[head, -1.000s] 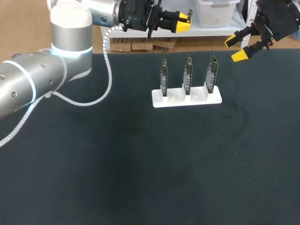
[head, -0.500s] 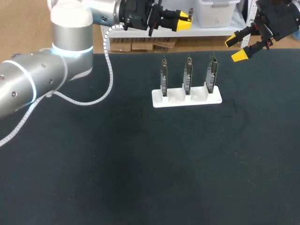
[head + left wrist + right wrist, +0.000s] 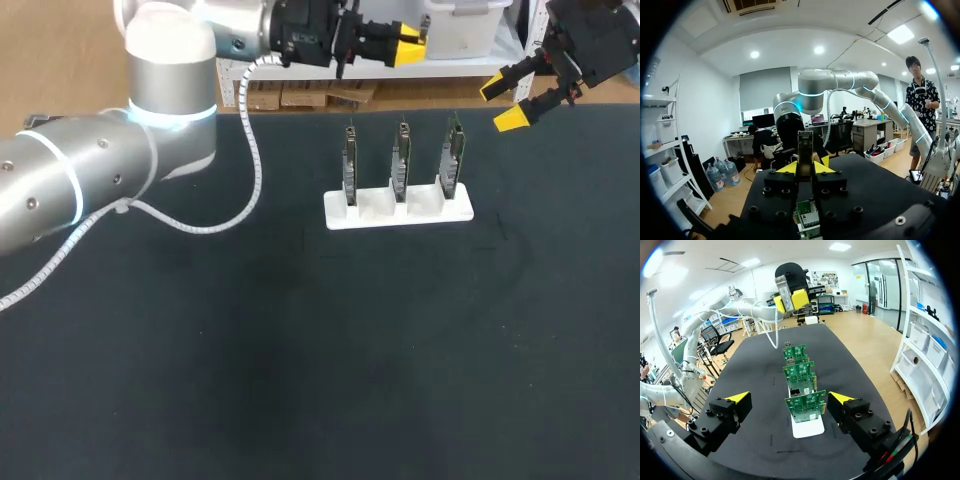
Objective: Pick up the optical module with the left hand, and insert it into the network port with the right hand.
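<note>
The black table (image 3: 300, 350) lies wide and bare on the near side of both grippers. Near its far edge stands a white holder (image 3: 398, 211) with three green circuit boards (image 3: 401, 160) upright in a row. The left gripper (image 3: 410, 45) hangs high above the table's far side, over the row and well apart from it, with free air around it. The right gripper (image 3: 503, 103) hangs high off the holder's other end, apart from the boards, its fingers spread wide with nothing between them. In its wrist view the row runs ahead of and under it. The left gripper's fingers are pressed from two sides on the optical module (image 3: 805, 145), a slim, oblong piece with a silvery metal body. It stands out past the yellow tips.
</note>
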{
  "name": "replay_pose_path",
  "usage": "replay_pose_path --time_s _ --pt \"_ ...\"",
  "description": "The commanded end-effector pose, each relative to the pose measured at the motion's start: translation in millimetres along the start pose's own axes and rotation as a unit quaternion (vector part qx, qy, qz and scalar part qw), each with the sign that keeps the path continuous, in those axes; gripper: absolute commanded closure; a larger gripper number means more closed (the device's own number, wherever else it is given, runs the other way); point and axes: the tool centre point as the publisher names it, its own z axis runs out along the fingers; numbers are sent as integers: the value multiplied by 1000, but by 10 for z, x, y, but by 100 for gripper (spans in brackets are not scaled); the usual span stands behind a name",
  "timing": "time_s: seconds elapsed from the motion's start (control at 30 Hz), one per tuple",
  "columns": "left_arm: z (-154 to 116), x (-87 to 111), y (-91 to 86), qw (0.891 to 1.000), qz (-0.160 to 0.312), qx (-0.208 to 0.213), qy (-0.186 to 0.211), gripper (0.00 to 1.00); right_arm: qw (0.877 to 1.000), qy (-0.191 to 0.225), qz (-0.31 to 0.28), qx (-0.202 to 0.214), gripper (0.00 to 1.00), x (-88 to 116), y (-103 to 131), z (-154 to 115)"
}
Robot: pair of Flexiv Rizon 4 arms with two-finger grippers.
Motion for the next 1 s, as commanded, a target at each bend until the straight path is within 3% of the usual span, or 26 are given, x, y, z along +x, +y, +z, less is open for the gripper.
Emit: replay_pose_path --time_s 0.03,0.37,0.63,1.0 --pt "91 6 -187 998 -1 -68 0 100 1000 0 0 2 0 0 15 2" --pt "285 130 -285 993 -4 -120 -14 100 1000 0 0 2 0 0 15 2" --pt "387 195 -262 988 -4 -153 -20 100 1000 0 0 2 0 0 15 2" --pt "526 246 -79 990 -1 -143 -16 100 1000 0 0 2 0 0 15 2"
